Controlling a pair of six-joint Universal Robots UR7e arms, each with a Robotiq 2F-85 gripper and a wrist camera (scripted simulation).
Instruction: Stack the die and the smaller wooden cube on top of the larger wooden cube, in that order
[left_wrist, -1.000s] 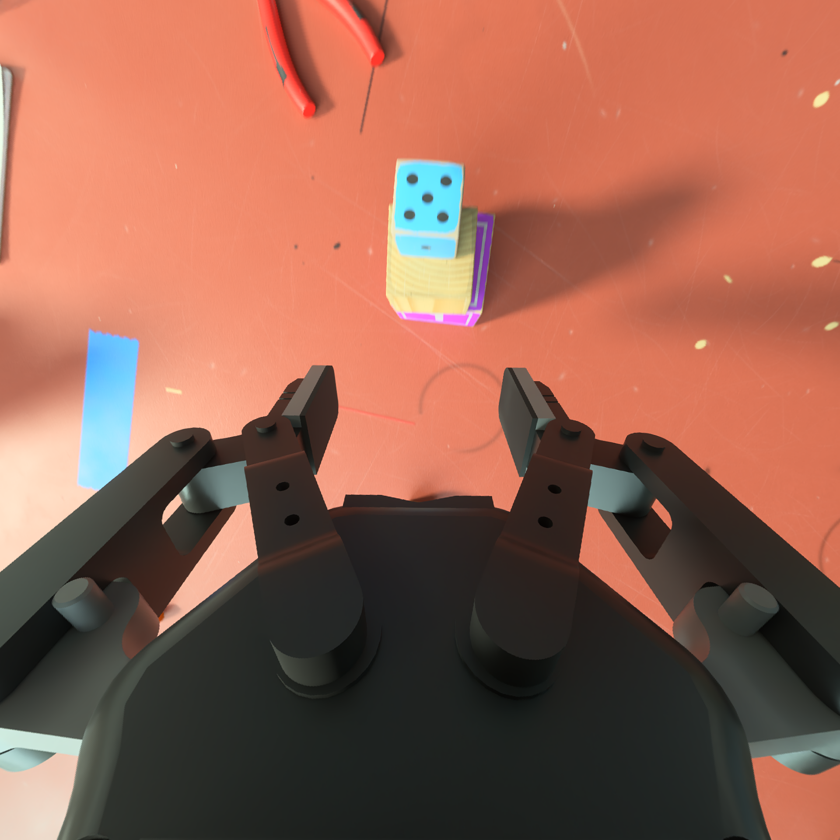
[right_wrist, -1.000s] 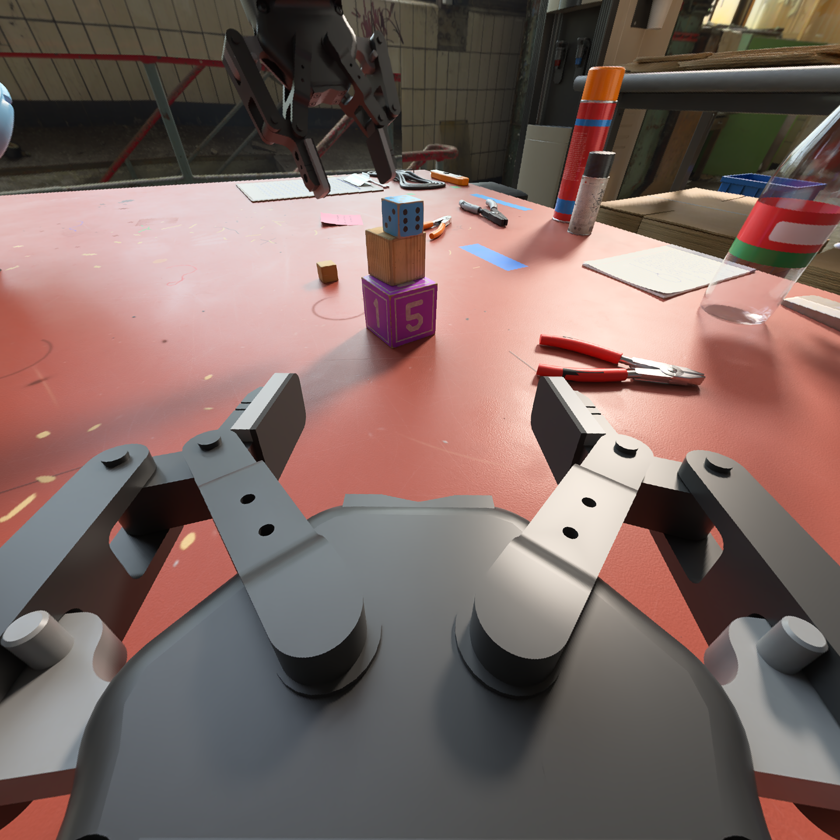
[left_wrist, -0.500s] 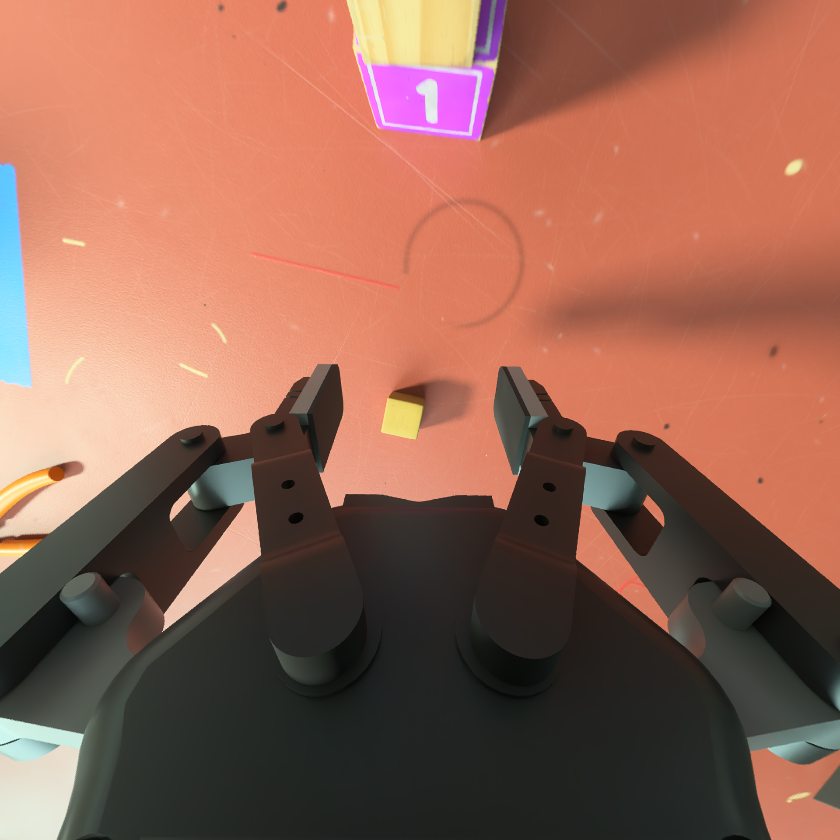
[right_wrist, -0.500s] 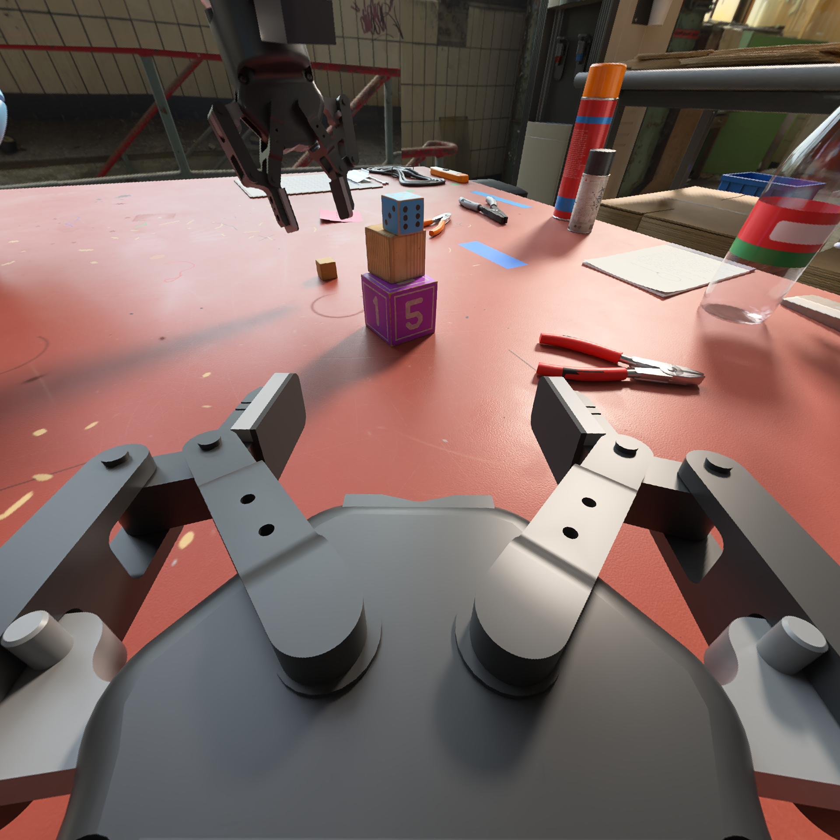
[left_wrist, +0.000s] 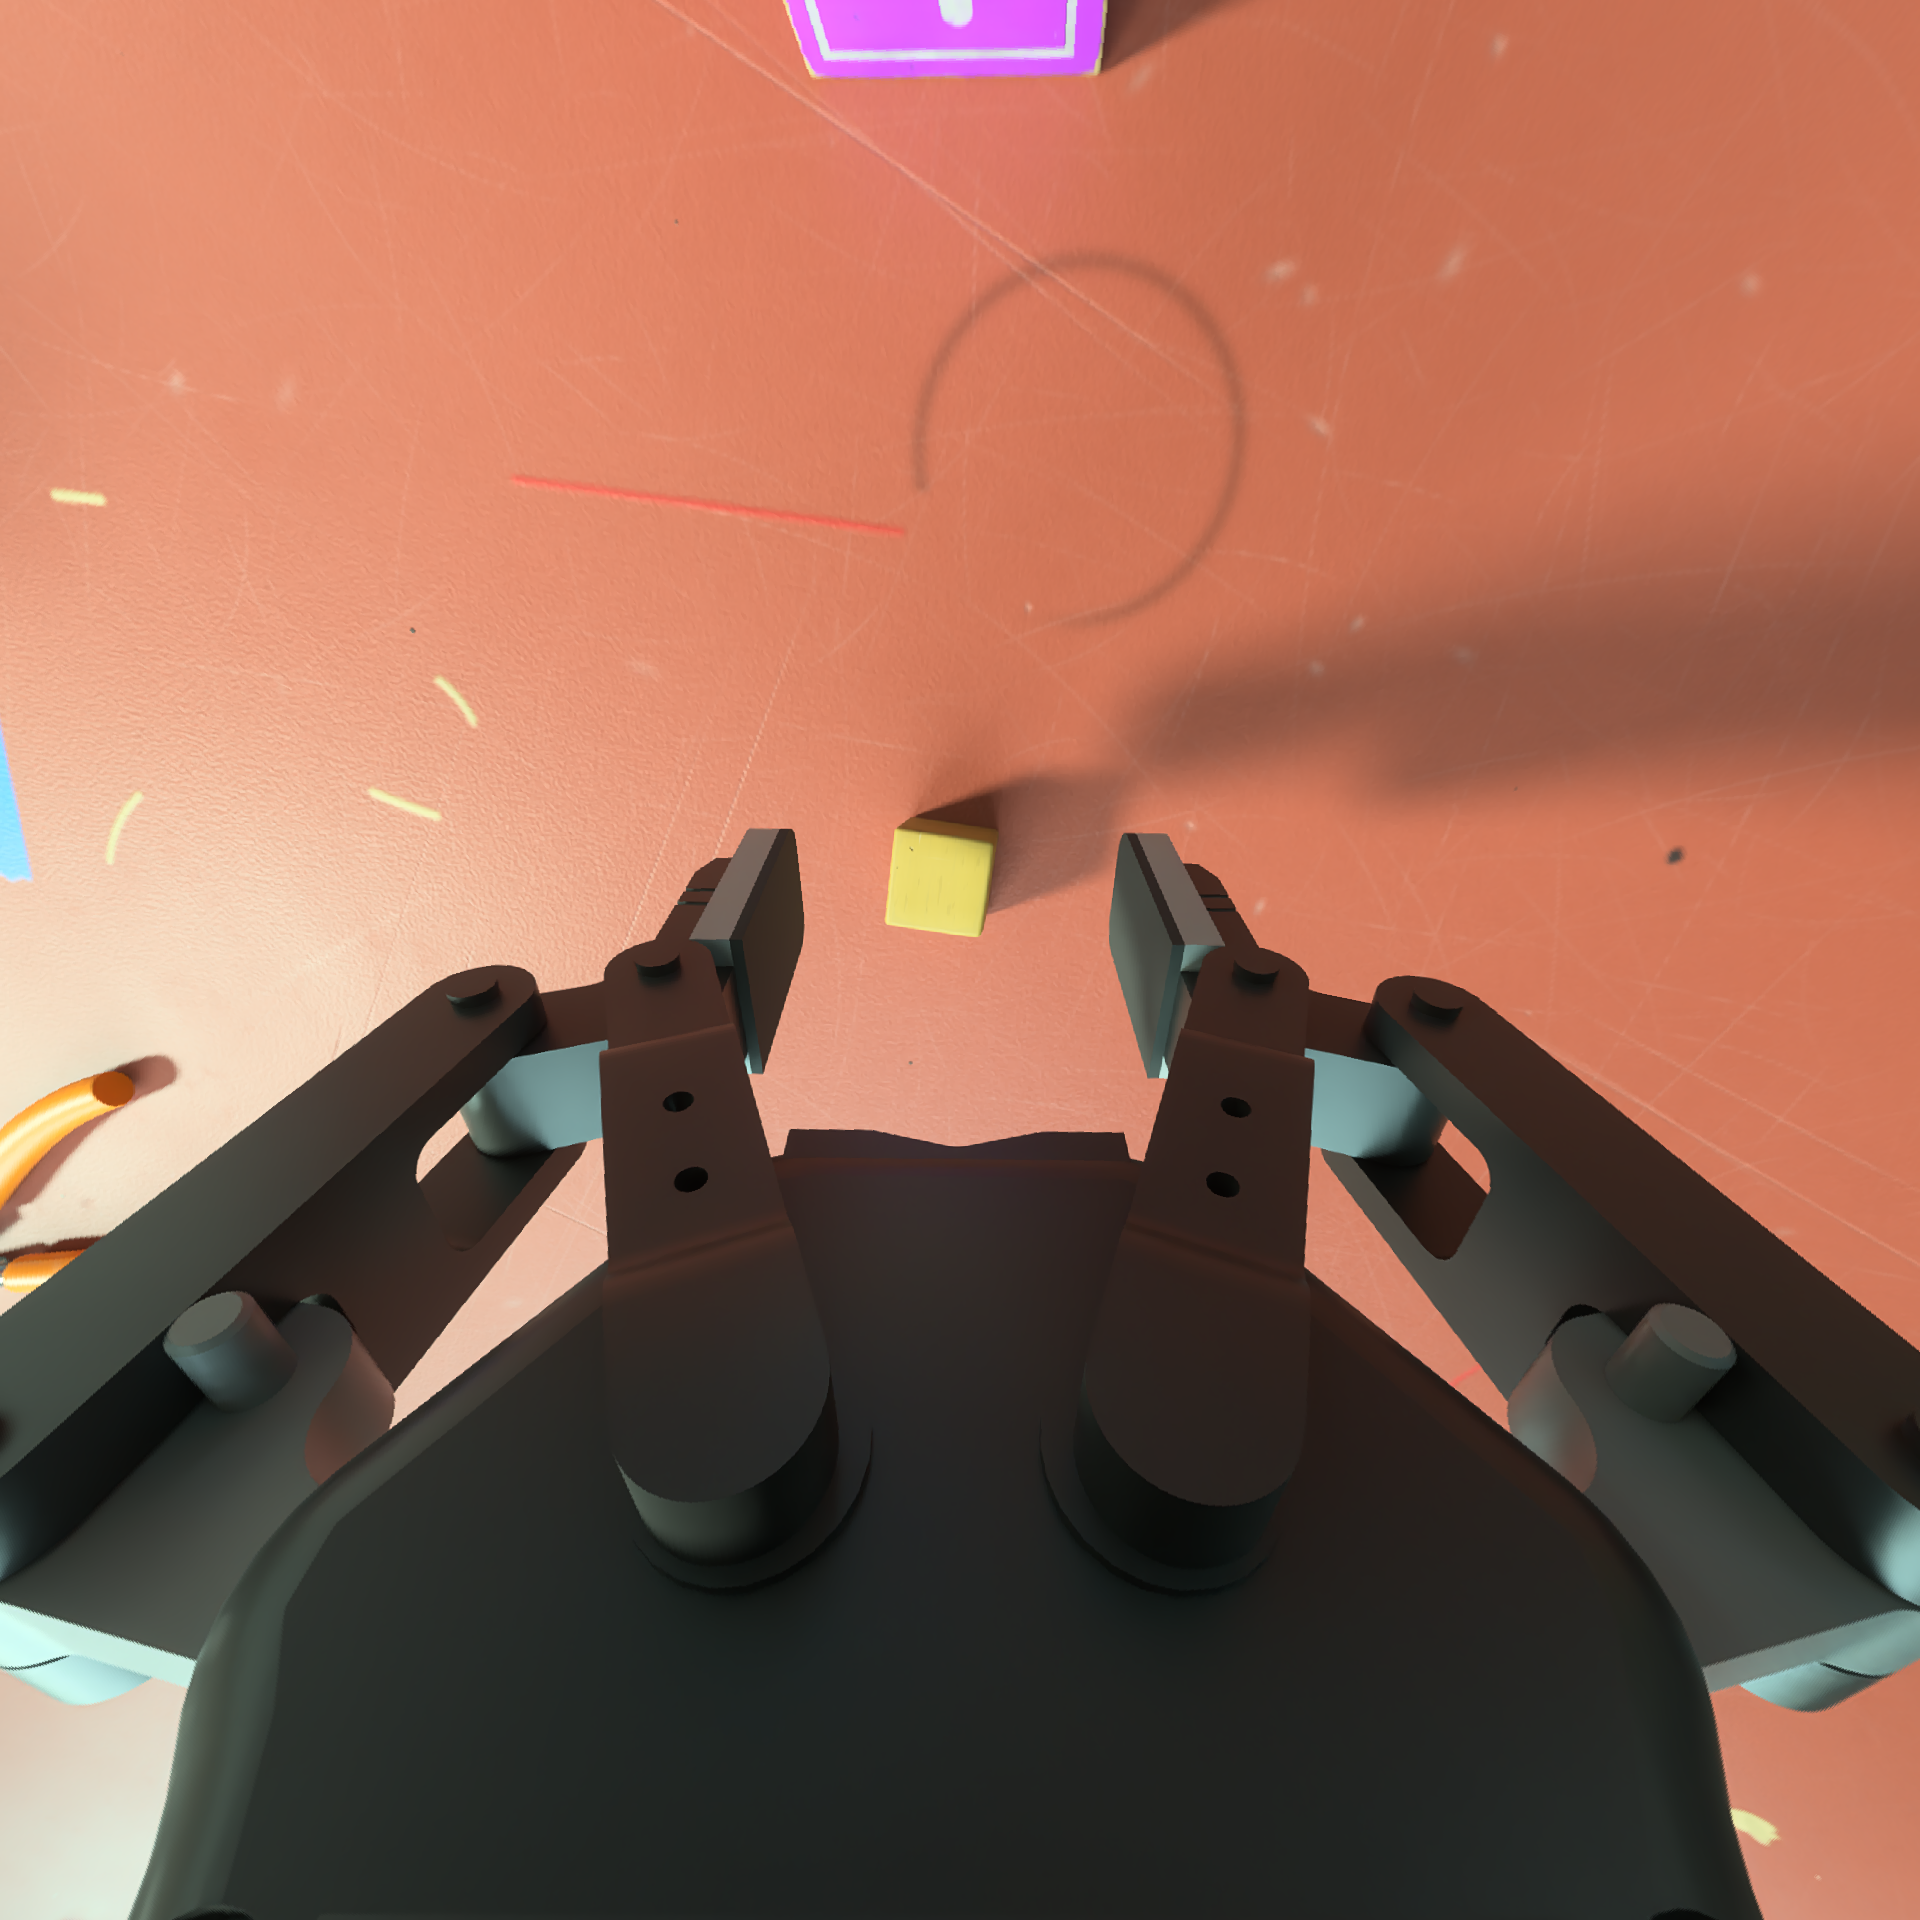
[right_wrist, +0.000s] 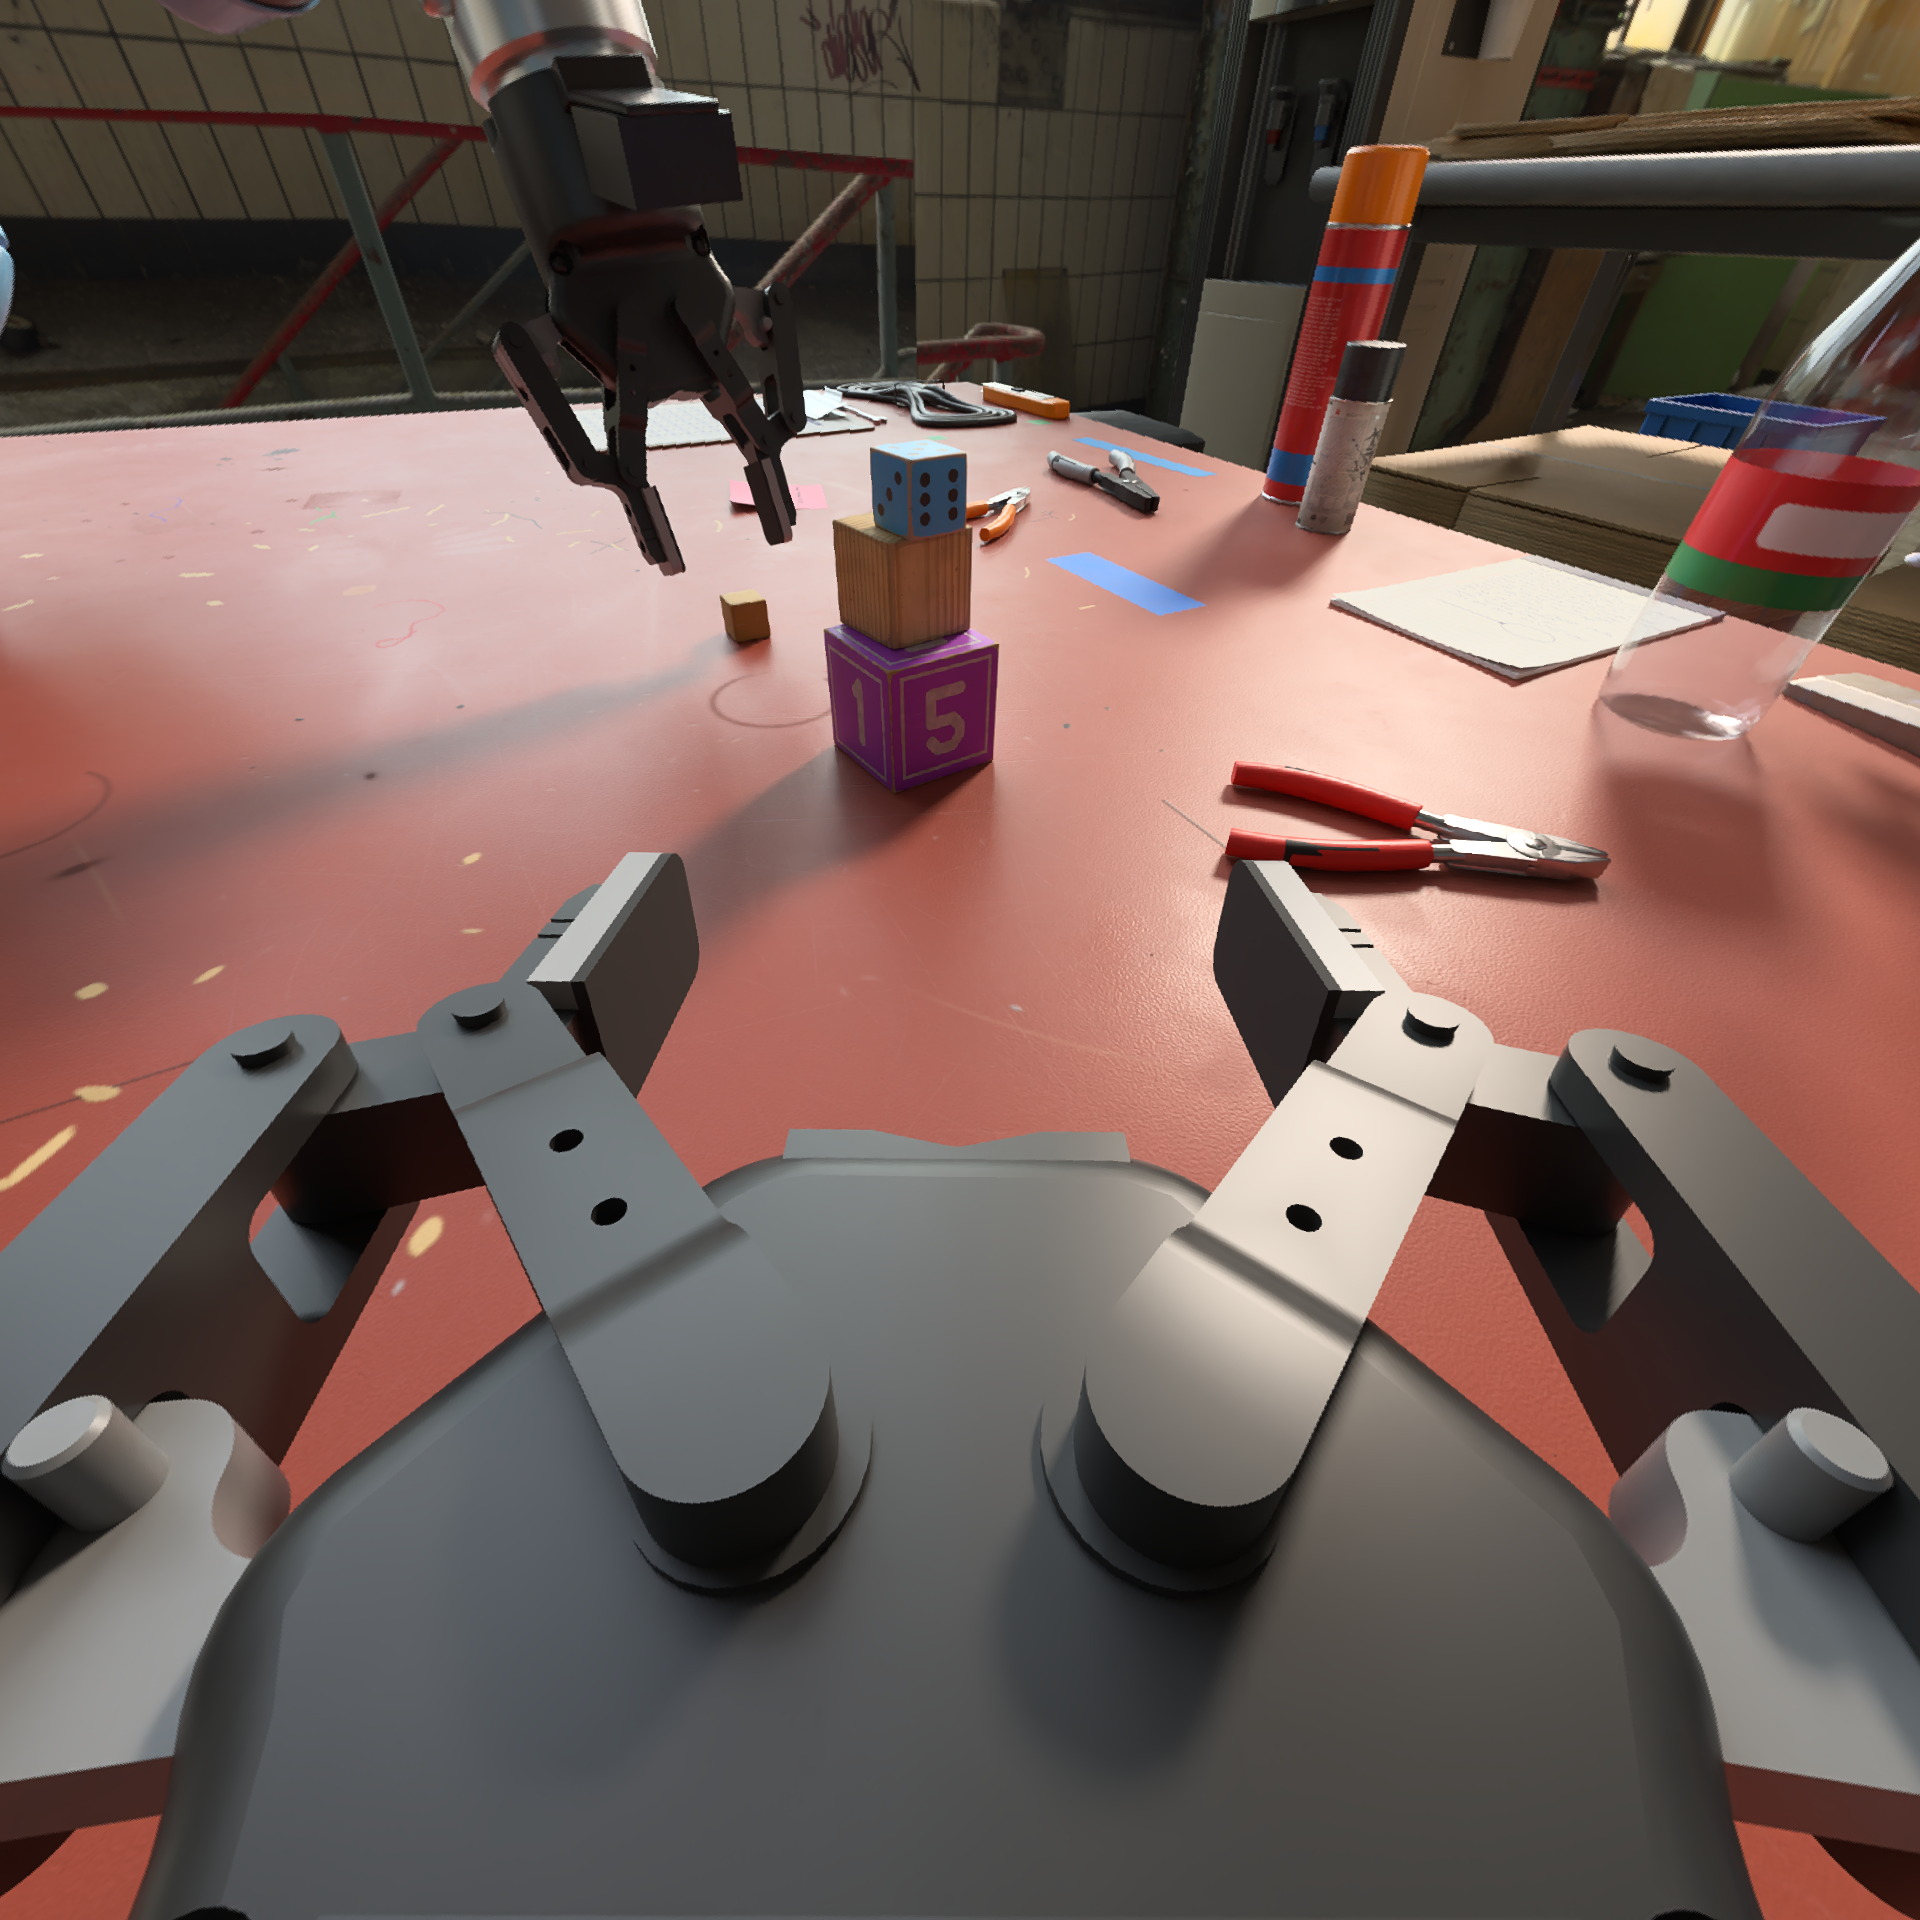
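Wrist camera on our left arm first: our left gripper (left_wrist: 956, 914) hangs over the red table (left_wrist: 416, 312) with its jaws apart, and the small yellow wooden cube (left_wrist: 939, 879) lies on the table between the fingertips, touching neither. A purple numbered block (left_wrist: 943, 36) shows at the top edge.

From our right wrist, our right gripper (right_wrist: 954, 935) hovers with jaws wide apart, holding nothing. Ahead, the blue die (right_wrist: 918, 488) sits on the larger plain wooden cube (right_wrist: 902, 583), itself on the purple block. Red-handled pliers (right_wrist: 1413, 826) lie to the right of the stack.
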